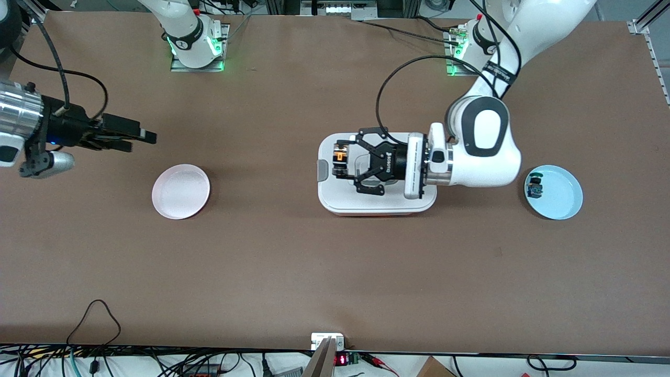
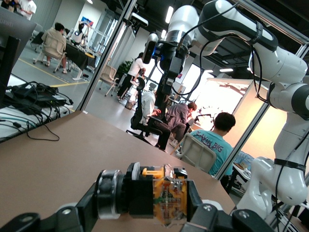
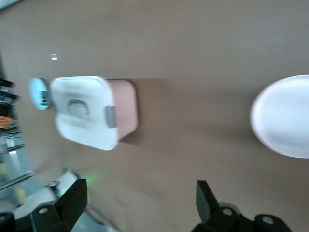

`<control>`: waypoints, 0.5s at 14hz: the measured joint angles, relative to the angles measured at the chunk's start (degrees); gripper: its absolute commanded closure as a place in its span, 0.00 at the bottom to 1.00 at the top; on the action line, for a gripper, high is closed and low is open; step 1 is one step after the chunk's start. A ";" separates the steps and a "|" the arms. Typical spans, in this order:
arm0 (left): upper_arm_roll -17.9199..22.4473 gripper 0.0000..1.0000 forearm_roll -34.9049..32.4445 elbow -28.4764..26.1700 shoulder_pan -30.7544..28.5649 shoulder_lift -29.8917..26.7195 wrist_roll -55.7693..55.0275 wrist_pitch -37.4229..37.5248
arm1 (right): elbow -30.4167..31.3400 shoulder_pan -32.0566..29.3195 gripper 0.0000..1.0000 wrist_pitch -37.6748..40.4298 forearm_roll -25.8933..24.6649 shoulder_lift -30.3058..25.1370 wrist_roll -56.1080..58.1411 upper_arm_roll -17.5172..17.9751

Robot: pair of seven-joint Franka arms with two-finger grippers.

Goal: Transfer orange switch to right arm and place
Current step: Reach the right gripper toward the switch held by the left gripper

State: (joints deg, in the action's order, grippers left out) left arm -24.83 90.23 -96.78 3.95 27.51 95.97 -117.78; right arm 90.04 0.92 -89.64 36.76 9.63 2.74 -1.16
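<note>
Orange switch [image 1: 340, 156] sits clamped in the left gripper [image 1: 343, 163] above the white lidded box [image 1: 335, 201]; the left wrist view shows its orange end [image 2: 169, 198]. Right gripper [image 1: 141, 139] hovers with jaws spread and empty near the pink plate [image 1: 180, 191]; only its wrist view shows the box's pink base [image 3: 126, 108]

A lidded white box [image 1: 377, 201] sits between pink plate [image 1: 180, 191] and blue plate [image 1: 560, 196].

Orange switch [image 1: 340, 158], black-bodied, lies sideways, seemingly level, above the white box.
</note>
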 measured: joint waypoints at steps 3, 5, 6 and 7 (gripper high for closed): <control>0.04 0.79 0.49 -0.24 0.69 0.01 0.58 -0.40 | 4.05 0.08 0.00 -0.10 15.91 0.68 0.03 0.05; 0.12 0.78 0.49 -0.32 0.69 0.08 0.64 -0.40 | 8.20 0.28 0.00 -0.68 26.00 0.72 0.06 0.11; 0.13 0.78 0.49 -0.35 0.69 0.11 0.67 -0.40 | 10.37 0.66 0.00 -1.05 30.47 0.80 0.37 0.13; 0.13 0.78 0.49 -0.36 0.69 0.12 0.70 -0.40 | 12.21 1.35 0.00 -1.71 33.89 0.93 1.35 0.17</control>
State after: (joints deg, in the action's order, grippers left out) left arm -24.70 90.71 -97.14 4.64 27.63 96.67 -118.18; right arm 102.25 2.27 -91.36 70.64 10.56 4.09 -0.99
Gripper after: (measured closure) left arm 0.278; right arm 0.000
